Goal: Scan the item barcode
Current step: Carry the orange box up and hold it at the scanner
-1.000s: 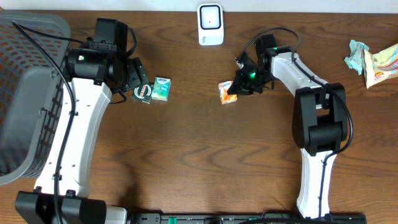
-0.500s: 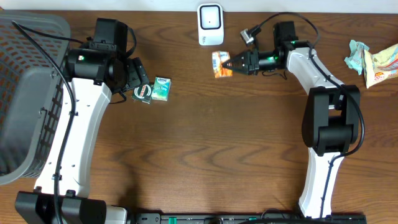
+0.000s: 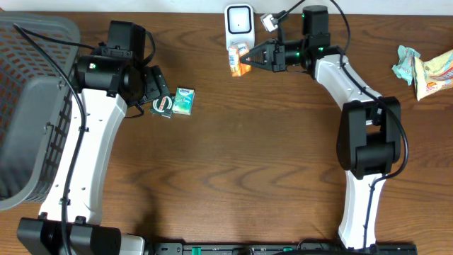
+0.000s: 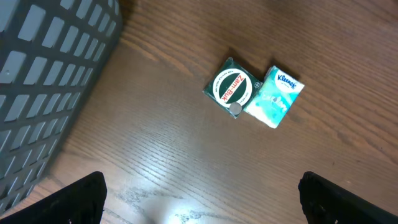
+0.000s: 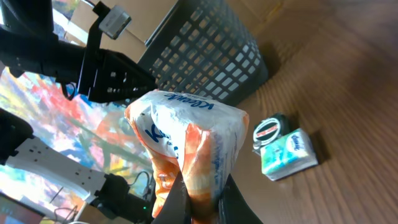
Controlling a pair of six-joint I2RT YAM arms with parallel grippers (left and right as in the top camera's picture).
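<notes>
Beside the scanner (image 3: 239, 27), right jaws pinching orange packet (image 3: 238, 60), left jaws spread, grey basket (image 3: 28, 127) far left

open tabletop (image 3: 233, 177) mid-scene, basket (image 3: 42, 35) blocks left, scanner (image 3: 239, 27) at far edge, wrappers (image 3: 425, 71) far right

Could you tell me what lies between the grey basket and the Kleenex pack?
In the left wrist view, a green Zam-Buk tin sits against the Kleenex pack; bare table runs from it to the basket.

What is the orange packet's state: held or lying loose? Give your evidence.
Held: the right gripper is shut on the packet, beside the white scanner.
</notes>
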